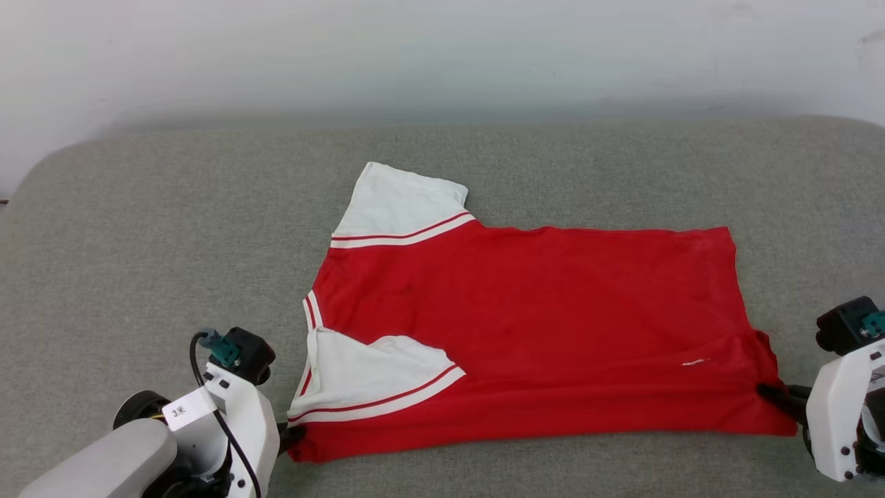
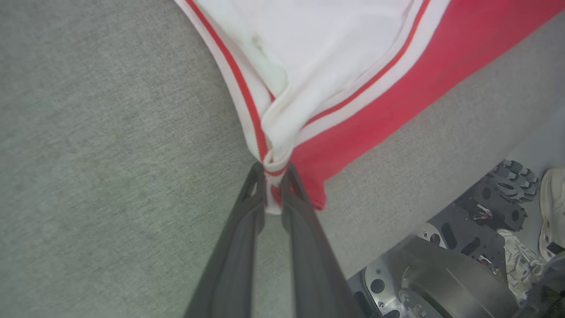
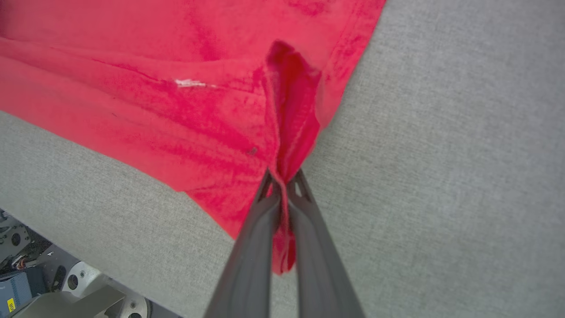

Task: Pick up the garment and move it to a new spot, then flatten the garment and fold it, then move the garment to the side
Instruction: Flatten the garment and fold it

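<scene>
The left end effector (image 2: 273, 171), its two long dark fingers closed tight, pinches the near-left corner of the red jersey garment (image 1: 539, 311) with white, red-striped short sleeves. The right end effector (image 3: 284, 177) is likewise clamped on a bunched red fold at the near-right corner. The garment lies spread, mostly flat, on the grey fabric-covered table (image 1: 138, 242), collar end left, one sleeve pointing far, the other folded inward
</scene>
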{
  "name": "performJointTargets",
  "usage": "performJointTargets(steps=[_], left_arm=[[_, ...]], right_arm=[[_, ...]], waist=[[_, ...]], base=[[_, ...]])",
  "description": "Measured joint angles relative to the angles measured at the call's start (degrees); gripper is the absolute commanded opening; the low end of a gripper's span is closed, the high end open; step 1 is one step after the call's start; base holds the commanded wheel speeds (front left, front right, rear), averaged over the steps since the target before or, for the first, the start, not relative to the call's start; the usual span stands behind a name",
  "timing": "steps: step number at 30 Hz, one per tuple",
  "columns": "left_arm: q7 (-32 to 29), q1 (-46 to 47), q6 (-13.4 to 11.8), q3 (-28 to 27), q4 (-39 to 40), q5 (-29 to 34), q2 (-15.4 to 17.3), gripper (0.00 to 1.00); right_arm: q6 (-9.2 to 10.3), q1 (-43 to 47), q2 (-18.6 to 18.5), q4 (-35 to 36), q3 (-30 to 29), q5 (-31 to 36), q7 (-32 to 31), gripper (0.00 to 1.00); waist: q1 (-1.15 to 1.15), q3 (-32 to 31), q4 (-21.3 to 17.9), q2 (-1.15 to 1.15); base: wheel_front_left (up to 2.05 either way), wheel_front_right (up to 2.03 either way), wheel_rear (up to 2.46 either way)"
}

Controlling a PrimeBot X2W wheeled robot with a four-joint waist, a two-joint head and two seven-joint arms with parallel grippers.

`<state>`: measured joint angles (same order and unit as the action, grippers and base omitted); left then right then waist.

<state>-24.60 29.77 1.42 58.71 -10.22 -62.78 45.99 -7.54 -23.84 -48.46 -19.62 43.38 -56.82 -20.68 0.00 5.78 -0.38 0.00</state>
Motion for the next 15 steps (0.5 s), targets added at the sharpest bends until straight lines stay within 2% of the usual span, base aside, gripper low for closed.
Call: performJointTargets(steps=[6, 12, 13, 14, 15], left_arm=[[0.07, 0.04, 0.09, 0.36, -2.93, 0.30, -1.29, 0.00], [0.94, 0.24, 0.89, 0.52, -6.17, 0.48, -2.79, 0.00], [1.12, 0.24, 0.94, 0.58, -6.49, 0.52, -3.01, 0.01], [1.40, 0.23, 0.99, 0.58, -6.75, 0.52, -3.18, 0.45], [1.82, 0.23, 1.02, 0.57, -6.89, 0.60, -3.24, 1.00]], right_arm=[[0.00, 0.35, 2.66, -2.65, -0.55, 0.48, -1.55, 0.00], [0.01, 0.70, 5.19, -5.94, -0.91, 0.78, -0.26, 0.00], [0.02, 0.96, 5.48, -6.19, -0.89, 0.74, -0.02, 0.04], [0.02, 1.33, 5.65, -6.20, -0.89, 0.74, 0.48, 0.50], [0.02, 1.54, 5.73, -6.31, -0.94, 0.77, 1.13, 1.00]], waist=[[0.00, 1.87, -0.28, 0.00], [0.00, 1.94, 0.02, 0.00], [0.00, 1.75, 0.08, 0.00], [0.00, 1.52, 0.14, 0.00], [0.00, 1.27, 0.20, 0.00]], base=[[0.00, 0.00, 0.00], [0.00, 0.00, 0.00], [0.00, 0.00, 0.00], [0.00, 0.00, 0.00], [0.00, 0.00, 0.00]])
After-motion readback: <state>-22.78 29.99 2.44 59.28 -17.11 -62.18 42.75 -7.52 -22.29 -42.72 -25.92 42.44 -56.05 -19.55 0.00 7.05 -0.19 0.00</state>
